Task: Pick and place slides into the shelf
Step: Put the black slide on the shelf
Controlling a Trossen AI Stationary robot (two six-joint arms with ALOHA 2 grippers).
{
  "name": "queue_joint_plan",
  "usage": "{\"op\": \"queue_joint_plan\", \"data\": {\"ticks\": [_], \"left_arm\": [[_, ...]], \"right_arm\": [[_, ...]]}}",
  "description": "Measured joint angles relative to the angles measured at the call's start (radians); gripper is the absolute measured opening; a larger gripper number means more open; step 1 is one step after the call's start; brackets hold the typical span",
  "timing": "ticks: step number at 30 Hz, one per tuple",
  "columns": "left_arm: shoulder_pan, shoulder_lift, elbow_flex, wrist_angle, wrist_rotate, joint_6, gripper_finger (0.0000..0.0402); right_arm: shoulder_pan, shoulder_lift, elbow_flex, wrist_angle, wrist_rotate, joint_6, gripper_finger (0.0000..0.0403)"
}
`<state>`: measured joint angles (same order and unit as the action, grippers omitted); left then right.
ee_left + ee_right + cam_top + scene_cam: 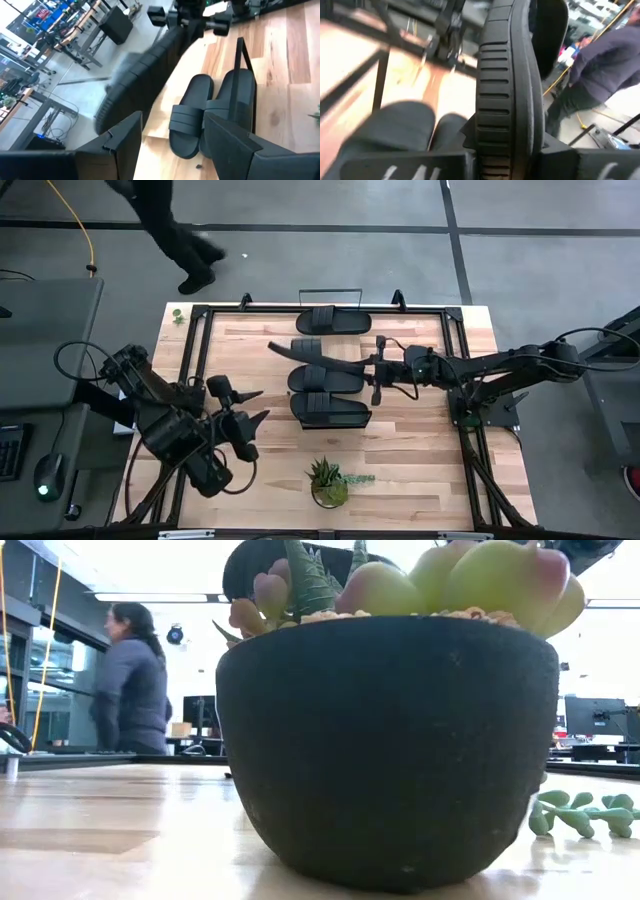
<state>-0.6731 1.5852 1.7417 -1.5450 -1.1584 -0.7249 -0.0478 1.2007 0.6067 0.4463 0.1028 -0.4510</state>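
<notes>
High view: the left gripper (252, 408) hangs half open and empty over the left half of the light-wood tabletop (420, 470). The right gripper (378, 367), near the tabletop's middle, is closed on a black open-toe slide sandal (315, 355) lifted edgewise. Two more black slide sandals (326, 379) (330, 410) lie side by side below it; a fourth (333, 321) lies at the far edge.

Low view: a black potted succulent (390, 740) fills the frame; a person (132, 685) stands behind.

Left wrist view: open fingers (125, 145) frame two flat sandals.

Right wrist view: the held sandal's ribbed sole (502, 90) stands between the fingers.
</notes>
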Motion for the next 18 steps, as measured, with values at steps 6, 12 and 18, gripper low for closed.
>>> {"op": "queue_joint_plan", "data": {"ticks": [6,12,18], "left_arm": [[-0.064,0.0,-0.094,-0.002,-0.061,-0.134,0.0198],[-0.103,0.0,-0.208,-0.004,-0.131,-0.289,0.0198],[-0.099,-0.001,-0.263,-0.026,-0.143,-0.38,0.0198]], "right_arm": [[-0.04,0.0,0.0,-0.07,-0.044,-0.047,0.0049],[-0.094,0.0,0.0,-0.089,-0.106,-0.086,0.0049],[-0.145,0.0,0.0,-0.114,-0.101,-0.192,0.0049]]}}
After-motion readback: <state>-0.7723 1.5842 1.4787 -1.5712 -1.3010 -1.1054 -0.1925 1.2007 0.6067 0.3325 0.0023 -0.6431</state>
